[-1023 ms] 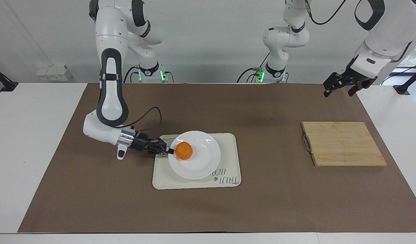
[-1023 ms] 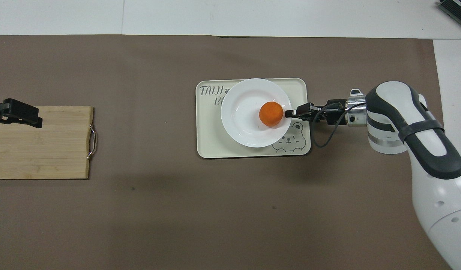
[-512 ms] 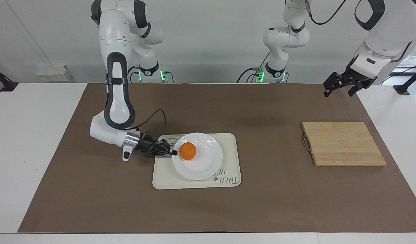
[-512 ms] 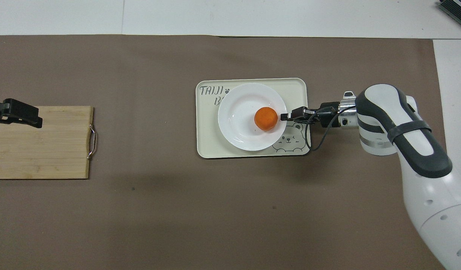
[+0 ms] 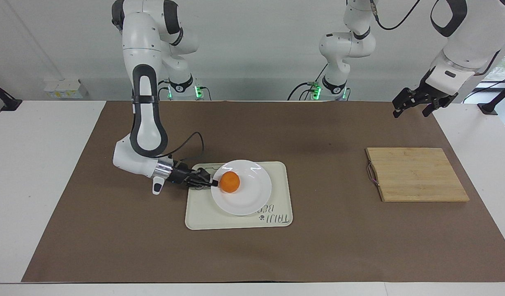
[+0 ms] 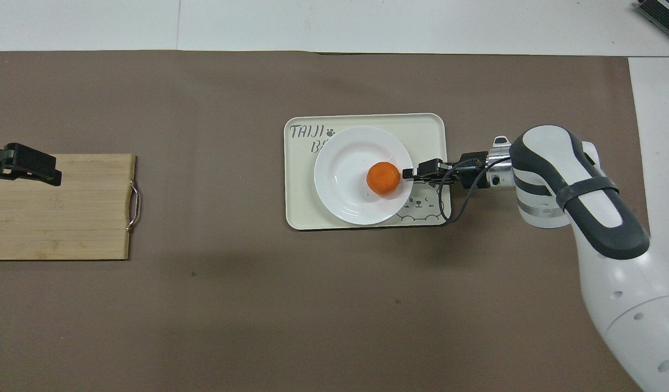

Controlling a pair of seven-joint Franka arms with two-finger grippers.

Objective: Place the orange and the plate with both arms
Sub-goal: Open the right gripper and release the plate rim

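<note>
Right gripper [image 5: 211,183] sits low at the plate [image 5: 252,201] rim, on the edge toward the right arm's end; can't tell if its fingers are clamped on the rim or parted. Plate rests on the tray [image 5: 236,220], roughly centred. Orange [image 5: 229,182] is on the plate, close to that same rim, just beside the fingertips.

Risks:
- fingers snag the rim while backing out and drag the plate
- a bump rolls the orange off

Left gripper [image 5: 414,105] waits, fingers wide, over the cutting board [image 5: 416,174].
</note>
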